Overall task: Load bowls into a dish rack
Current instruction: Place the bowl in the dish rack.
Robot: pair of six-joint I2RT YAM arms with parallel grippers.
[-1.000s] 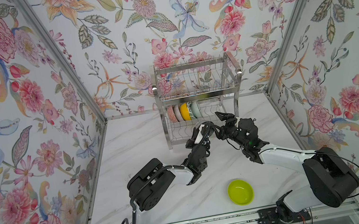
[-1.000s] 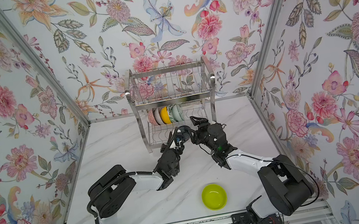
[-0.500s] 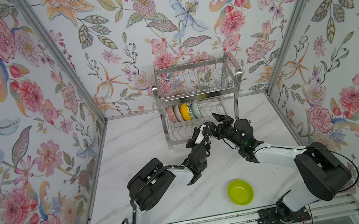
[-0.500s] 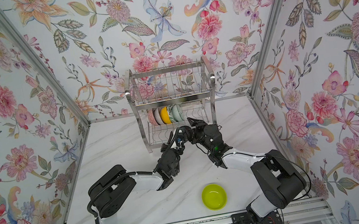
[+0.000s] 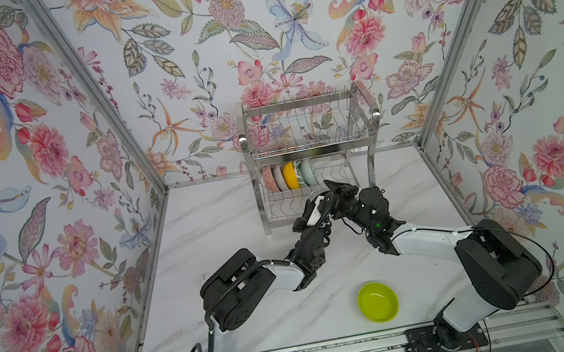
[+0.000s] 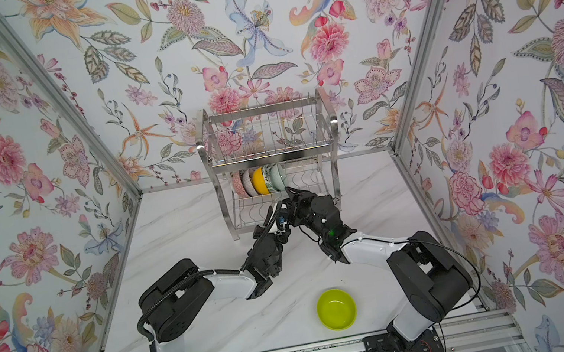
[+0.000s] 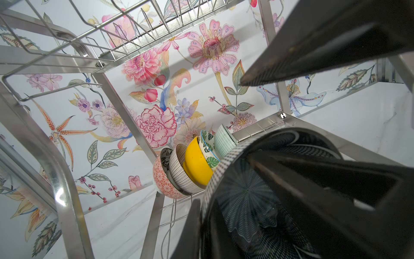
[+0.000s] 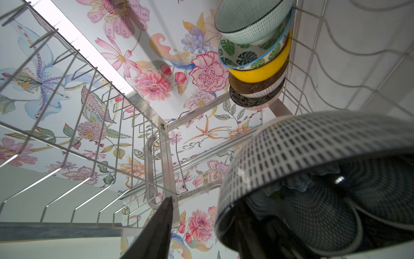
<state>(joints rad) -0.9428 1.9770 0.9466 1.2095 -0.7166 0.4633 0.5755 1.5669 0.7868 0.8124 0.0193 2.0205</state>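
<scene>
A dark blue-grey bowl (image 7: 246,197) with a checked outer wall (image 8: 313,139) hangs in front of the lower tier of the dish rack (image 5: 306,121). My left gripper (image 5: 312,214) is shut on its rim; in the left wrist view one finger (image 7: 192,224) presses the outside. My right gripper (image 5: 337,186) straddles the opposite rim, open, its outer finger (image 8: 161,224) still apart from the wall. Several bowls (image 5: 288,176) stand on edge in the lower tier, mint (image 8: 248,22) nearest. A lime green bowl (image 5: 378,302) sits upright on the table near the front.
The rack (image 6: 263,125) stands against the back wall, with its upper wire tier (image 8: 89,112) above and behind both grippers. Free wavy slots (image 5: 334,171) lie to the right of the racked bowls (image 6: 261,180). Floral walls close in the white marble table (image 5: 225,218) on three sides.
My right gripper has moved left to the held bowl and its jaws have narrowed around the rim. The left arm and the lime bowl have stayed put.
</scene>
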